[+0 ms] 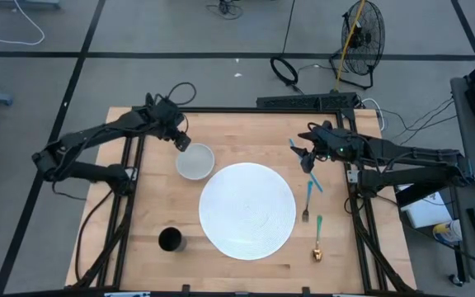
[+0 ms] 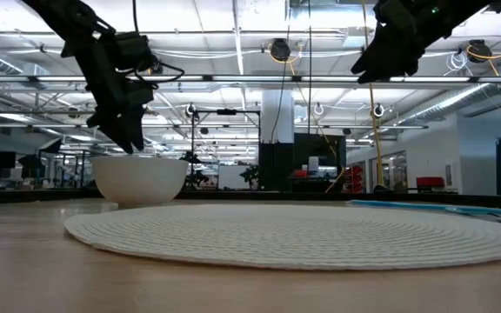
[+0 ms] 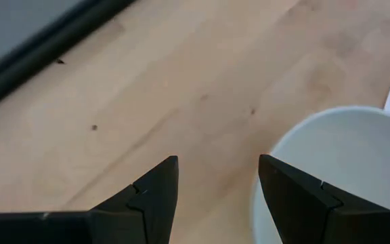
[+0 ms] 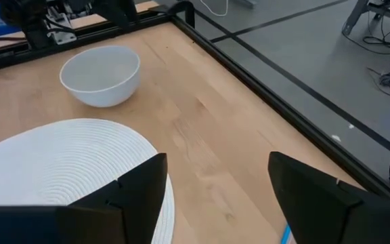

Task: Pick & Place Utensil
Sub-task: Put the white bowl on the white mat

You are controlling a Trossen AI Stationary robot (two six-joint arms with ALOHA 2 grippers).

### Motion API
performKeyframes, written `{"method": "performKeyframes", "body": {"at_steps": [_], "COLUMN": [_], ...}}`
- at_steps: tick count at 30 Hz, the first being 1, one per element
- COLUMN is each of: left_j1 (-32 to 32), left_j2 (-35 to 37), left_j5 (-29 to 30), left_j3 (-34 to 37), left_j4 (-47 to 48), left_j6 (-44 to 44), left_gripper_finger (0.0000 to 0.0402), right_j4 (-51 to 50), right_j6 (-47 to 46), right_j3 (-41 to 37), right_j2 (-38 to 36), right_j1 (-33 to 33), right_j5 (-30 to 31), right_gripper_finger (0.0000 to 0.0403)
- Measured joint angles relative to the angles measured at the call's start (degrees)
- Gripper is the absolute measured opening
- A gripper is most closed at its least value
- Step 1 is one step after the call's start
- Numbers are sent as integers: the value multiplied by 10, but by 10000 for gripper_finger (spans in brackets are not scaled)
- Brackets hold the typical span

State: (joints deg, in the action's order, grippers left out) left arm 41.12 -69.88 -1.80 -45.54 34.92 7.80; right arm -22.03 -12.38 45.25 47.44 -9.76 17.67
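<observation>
**Both grippers hover open above the table**

Wooden table [image 1: 147, 214] carries a white woven placemat [image 1: 247, 209] at centre. At its 10 o'clock sits a white bowl [image 1: 195, 161], with the left gripper [image 1: 181, 142] partly open just above the bowl's rim. At 3 o'clock lie a blue-handled fork [image 1: 308, 198] and a green-handled spoon [image 1: 317, 239]. The right gripper [image 1: 307, 157] hangs at 2 o'clock, fingers parted, holding nothing. A black cup [image 1: 170, 239] stands at 8 o'clock.

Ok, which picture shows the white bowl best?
The right wrist view: the whole white bowl shows there, empty, standing on the table beside the placemat. The high view shows it small from above, the low view side-on, and the left wrist view only part of its rim.
</observation>
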Motion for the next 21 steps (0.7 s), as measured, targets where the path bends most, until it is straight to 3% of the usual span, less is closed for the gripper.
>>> {"method": "performKeyframes", "body": {"at_steps": [5, 21], "left_j1": [0, -19], "left_j2": [-31, -79], "left_j5": [-33, -34], "left_j3": [0, 0], "left_j4": [-2, -4], "left_j6": [-9, -6], "left_gripper_finger": [212, 212], "right_j4": [-2, -5], "right_j6": [0, 0], "right_j3": [0, 0], "right_j2": [3, 19], "right_j1": [0, 0], "right_j5": [0, -30], "right_gripper_finger": [258, 257]}}
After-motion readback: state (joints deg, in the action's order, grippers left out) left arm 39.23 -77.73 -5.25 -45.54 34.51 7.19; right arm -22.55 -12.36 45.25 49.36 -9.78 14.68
